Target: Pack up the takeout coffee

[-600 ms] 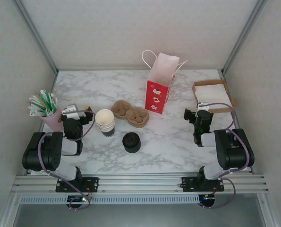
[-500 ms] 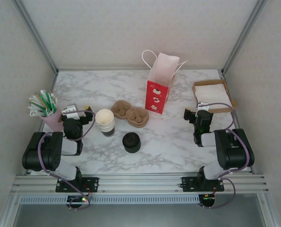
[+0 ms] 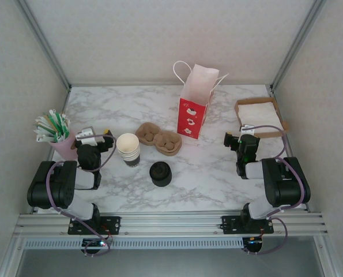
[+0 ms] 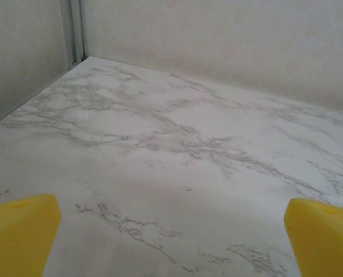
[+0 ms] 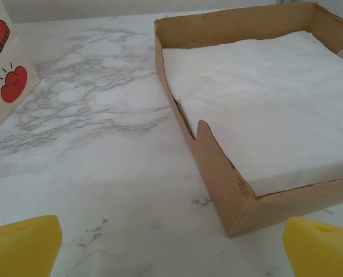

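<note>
Nearest, the left gripper [image 4: 171, 236] sits low over the bare marble table [image 4: 177, 133], well to the left of the red paper bag [image 3: 191, 118]. Its yellow fingers [image 4: 21, 231] are spread wide with nothing between them. The right gripper [image 5: 171, 242], to the right of the bag, is just as wide and holds nothing. It faces a cardboard tray [image 5: 217, 173] of white napkins [image 5: 263, 104].

A stack of black cup lids sits on the table, nearer than the bag and a little to its left, clear of both grippers. A stack of lidless cups [image 3: 128, 149] stands further left. A brown pulp cup carrier [image 3: 159, 138] lies just beside the bag's left side. A pink cup of sticks [image 3: 59, 141] stands far to the bag's left.
</note>
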